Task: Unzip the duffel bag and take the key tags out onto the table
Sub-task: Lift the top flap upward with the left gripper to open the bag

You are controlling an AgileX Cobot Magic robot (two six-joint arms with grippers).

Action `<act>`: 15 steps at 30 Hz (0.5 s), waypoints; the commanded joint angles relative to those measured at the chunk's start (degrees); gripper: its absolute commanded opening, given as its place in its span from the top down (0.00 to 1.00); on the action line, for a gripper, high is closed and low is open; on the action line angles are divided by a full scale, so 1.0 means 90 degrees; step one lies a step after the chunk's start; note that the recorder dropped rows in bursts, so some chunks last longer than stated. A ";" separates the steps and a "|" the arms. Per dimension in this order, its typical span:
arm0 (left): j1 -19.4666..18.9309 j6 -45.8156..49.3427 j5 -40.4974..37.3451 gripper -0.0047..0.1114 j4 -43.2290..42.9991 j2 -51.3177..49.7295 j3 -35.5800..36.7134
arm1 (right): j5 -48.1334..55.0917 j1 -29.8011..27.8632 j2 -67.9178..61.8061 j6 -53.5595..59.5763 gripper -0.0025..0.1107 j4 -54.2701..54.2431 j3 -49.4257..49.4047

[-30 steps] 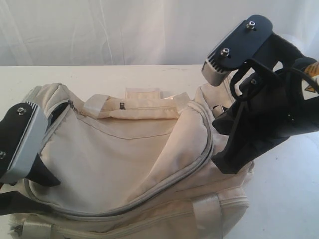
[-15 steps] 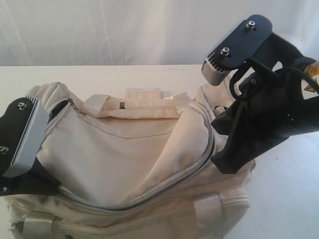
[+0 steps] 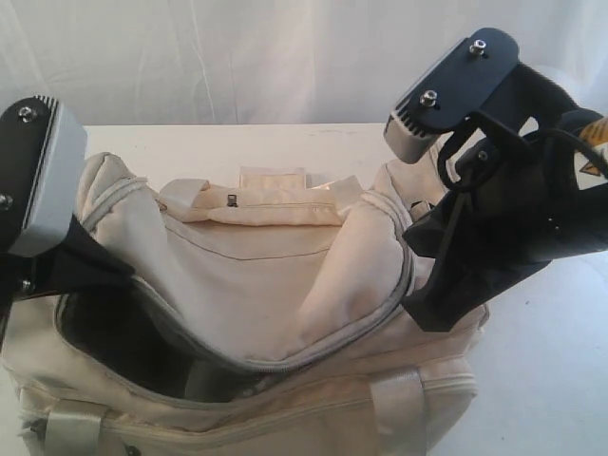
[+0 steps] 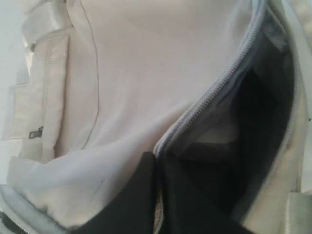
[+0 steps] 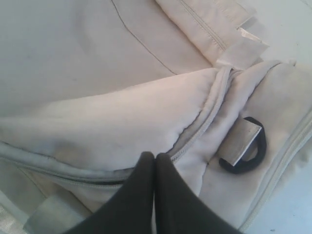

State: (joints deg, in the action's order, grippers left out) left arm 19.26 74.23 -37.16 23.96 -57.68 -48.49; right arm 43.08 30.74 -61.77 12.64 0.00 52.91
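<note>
A white curtain (image 3: 237, 57) hangs behind the white table (image 3: 237, 142), where the bag (image 3: 275, 275) lies. The left gripper (image 4: 157, 161) is clamped on the flap's zipper (image 4: 214, 92) edge, holding it up over a dark gap. The right gripper (image 5: 155, 157), fingers pressed together, meets the cloth beside the D-ring (image 5: 263, 144).

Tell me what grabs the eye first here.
The cream duffel bag fills the exterior view, its left end gaping to show dark lining. The left end effector is shut on the flap's zipper edge, holding it up; the right end effector is shut at the seam beside the black D-ring.
</note>
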 commanded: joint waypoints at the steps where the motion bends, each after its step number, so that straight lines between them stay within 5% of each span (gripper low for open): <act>1: 0.0035 -0.0106 0.0990 0.96 0.0257 0.0022 -0.0024 | -0.0052 -0.0053 0.0005 0.0000 0.98 0.0000 -0.0034; 8: 0.0035 -0.0154 0.4379 0.96 0.0641 -0.1039 -0.0024 | -0.0039 -0.0053 0.0005 0.0000 0.98 -0.0046 -0.0034; 11: 0.0035 -0.0154 0.6621 0.96 0.0613 -0.2054 -0.0123 | -0.0039 -0.0053 0.0005 -0.0104 0.98 -0.0046 -0.0034; 15: -0.0137 -0.0325 0.7206 0.96 0.0561 -0.3883 -0.1273 | -0.0105 -0.0053 0.0005 -0.0105 0.98 -0.0046 -0.0034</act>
State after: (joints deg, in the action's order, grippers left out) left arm 19.03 72.35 25.39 28.28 -86.23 -55.39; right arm 42.94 30.74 -61.77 11.97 0.00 52.91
